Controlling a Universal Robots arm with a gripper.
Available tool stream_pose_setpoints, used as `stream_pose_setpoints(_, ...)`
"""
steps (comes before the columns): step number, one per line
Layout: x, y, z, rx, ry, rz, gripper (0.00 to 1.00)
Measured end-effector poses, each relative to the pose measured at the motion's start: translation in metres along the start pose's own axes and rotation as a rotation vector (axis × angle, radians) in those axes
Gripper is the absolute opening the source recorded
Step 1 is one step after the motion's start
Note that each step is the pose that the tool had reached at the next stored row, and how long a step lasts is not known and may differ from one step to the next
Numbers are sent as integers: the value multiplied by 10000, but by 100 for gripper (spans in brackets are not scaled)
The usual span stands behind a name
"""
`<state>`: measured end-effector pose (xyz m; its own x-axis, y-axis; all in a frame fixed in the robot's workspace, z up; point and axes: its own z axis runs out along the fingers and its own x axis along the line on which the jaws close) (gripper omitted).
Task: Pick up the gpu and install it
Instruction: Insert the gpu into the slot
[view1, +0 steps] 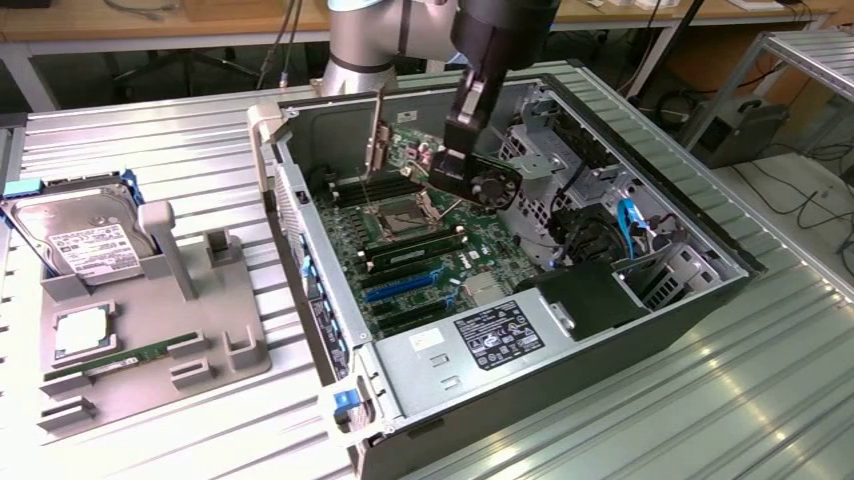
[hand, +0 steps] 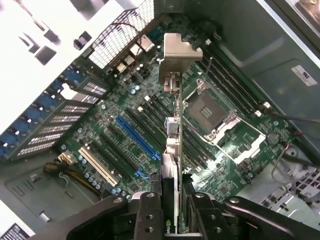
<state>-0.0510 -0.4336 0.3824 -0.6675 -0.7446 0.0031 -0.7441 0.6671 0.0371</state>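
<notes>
The jaws are pressing shut on the gpu (hand: 170, 197). In the wrist view the gripper (hand: 172, 212) is pinching the card from both faces, with its black fingers (hand: 149, 215) lying flat against either side and no gap showing between pad and board.

The gpu is hanging on edge inside the open computer case (view1: 694, 300), above the motherboard (view1: 461, 225) and not touching it. No slot is holding it. In the wrist view the card is showing edge-on as a thin line. Its silver end bracket (hand: 175, 52) is pointing away from the fingers, beyond the ends of the black slots that lie between the blue expansion slot (hand: 137, 137) and the CPU socket (hand: 210, 112).

In the exterior view the gripper (view1: 461, 165) is reaching down into the case from the arm (view1: 497, 40). The gpu (view1: 487, 183) is turning its round black fan toward the camera. The bracket (view1: 378, 135) is standing as a thin strip toward the exterior view's left, near the rear wall of the case. The CPU socket (view1: 400, 215) is sitting just below the card, the blue expansion slot (view1: 400, 287) is lying further down the board, and the power supply (view1: 494, 335) is occupying the near end of the case.

Well apart, at the exterior view's left, a grey fixture (view1: 227, 340) is resting on the ribbed metal table (view1: 174, 150). It is carrying a hard drive (view1: 80, 240), a processor (view1: 80, 335) and a RAM stick (view1: 114, 360).
</notes>
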Motion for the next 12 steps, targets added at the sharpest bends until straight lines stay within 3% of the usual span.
stream_pose_setpoints(12,0,-1,25,10,25,-2124,26)
